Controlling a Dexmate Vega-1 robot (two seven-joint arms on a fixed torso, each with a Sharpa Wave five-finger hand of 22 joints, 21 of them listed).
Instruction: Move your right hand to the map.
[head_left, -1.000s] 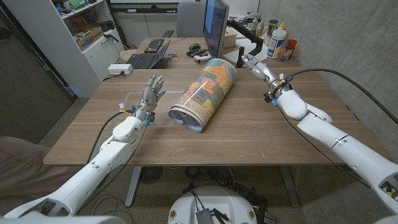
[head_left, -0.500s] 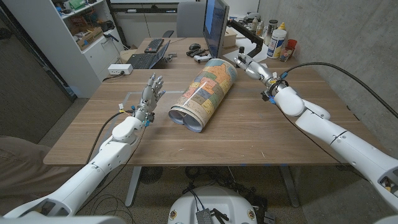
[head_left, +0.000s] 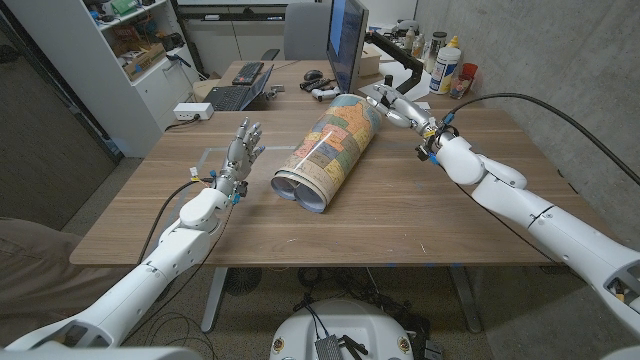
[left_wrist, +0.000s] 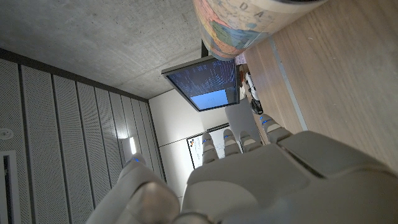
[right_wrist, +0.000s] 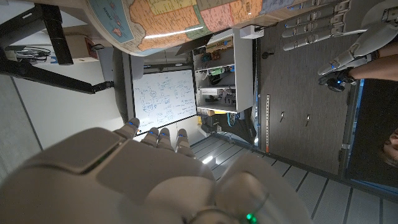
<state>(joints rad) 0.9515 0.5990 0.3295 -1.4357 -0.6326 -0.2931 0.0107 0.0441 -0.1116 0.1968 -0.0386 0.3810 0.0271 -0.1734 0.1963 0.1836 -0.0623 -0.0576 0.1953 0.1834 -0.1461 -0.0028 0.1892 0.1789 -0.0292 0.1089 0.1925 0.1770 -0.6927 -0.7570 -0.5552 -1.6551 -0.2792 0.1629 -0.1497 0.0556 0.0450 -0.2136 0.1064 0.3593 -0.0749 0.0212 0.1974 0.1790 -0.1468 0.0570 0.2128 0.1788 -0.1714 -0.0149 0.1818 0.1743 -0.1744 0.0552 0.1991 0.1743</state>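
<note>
Left hand (head_left: 241, 152) raised over the wooden table (head_left: 420, 225), fingers spread upward, grasping nothing. At the table's middle, rolled map (head_left: 331, 149) lying on its side, open end toward the robot. Right hand (head_left: 392, 103) just beside the map's far end, fingers extended and released; contact impossible to tell.
</note>
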